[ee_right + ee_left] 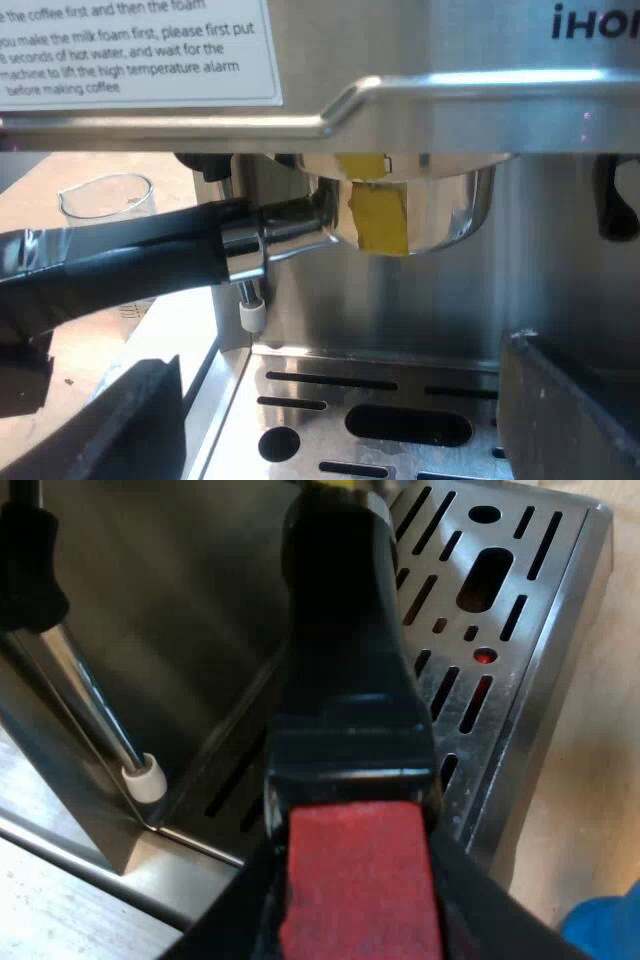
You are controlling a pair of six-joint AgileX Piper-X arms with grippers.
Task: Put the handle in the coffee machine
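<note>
My left gripper (360,910) has its fingers (490,905) closed on the red end (360,870) of the handle (345,660), over the slotted drip tray (520,680). My right gripper (350,415) stands open and holds nothing, low before the coffee machine (560,110). The right wrist view adds the handle's metal bowl (420,215), up against the machine's head; whether it is locked I cannot tell. A measuring glass (105,200) stands beyond.
</note>
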